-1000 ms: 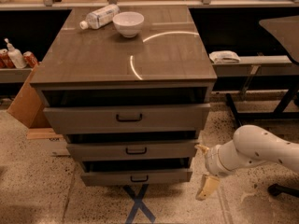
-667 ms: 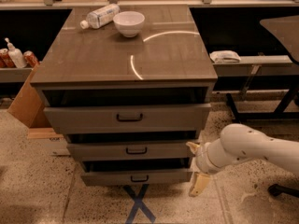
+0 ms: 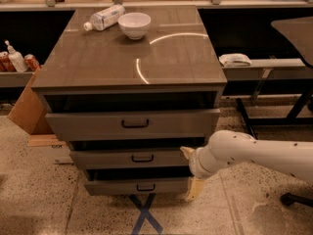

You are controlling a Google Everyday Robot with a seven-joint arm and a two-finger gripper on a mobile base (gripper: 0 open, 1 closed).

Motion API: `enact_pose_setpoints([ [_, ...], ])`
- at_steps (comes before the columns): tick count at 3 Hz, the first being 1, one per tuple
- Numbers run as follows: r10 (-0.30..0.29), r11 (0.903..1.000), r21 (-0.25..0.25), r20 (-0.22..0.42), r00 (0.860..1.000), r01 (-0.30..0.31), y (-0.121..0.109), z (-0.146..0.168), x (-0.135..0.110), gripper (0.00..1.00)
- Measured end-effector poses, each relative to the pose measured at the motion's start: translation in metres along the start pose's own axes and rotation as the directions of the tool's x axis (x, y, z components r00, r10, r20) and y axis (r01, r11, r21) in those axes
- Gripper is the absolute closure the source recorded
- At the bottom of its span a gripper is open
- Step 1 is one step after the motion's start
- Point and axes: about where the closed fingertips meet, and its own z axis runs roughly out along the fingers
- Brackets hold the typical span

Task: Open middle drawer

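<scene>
Since a second ago, the white arm [image 3: 259, 153] has swung leftward. Its tool [image 3: 191, 173] now overlaps the right end of the drawer stack instead of hanging clear beside it. We see nothing else shifted.

At the far left a white bottle [image 3: 14, 58] and a red can [image 3: 32, 61] stand on a low shelf, with a cardboard box [image 3: 24, 109] below them, just beside the cabinet. Next comes the counter [image 3: 98, 65], a grey-brown top. It carries a plastic bottle [image 3: 105, 17] lying on its side and, just to the right, a white bowl [image 3: 134, 24] standing upright.

Under the counter sit three drawers. The top drawer [image 3: 88, 124] has the tallest front and the widest handle. The middle drawer [image 3: 107, 159] lies right below it, with its small dark handle [image 3: 142, 158] at centre and a dark gap showing above its front panel. The lowest drawer [image 3: 117, 186] sits beneath, and a blue tape cross [image 3: 145, 218] marks the floor in front of it.

Moving right, we find the tool at the right end of the middle drawer. Its two tan fingers [image 3: 195, 189] are spread wide apart, one pointing up by that drawer's right end and the other down beside the lowest drawer. It holds nothing. Further right, a white cloth [image 3: 234, 59] rests on a shelf.
</scene>
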Motion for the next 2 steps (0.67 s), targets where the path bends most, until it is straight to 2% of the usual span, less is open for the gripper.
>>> enact_pose_setpoints([
  [2,-0.007,0.9999,0.013,-0.006,1.0,0.007,-0.017,0.043,0.0,0.0],
])
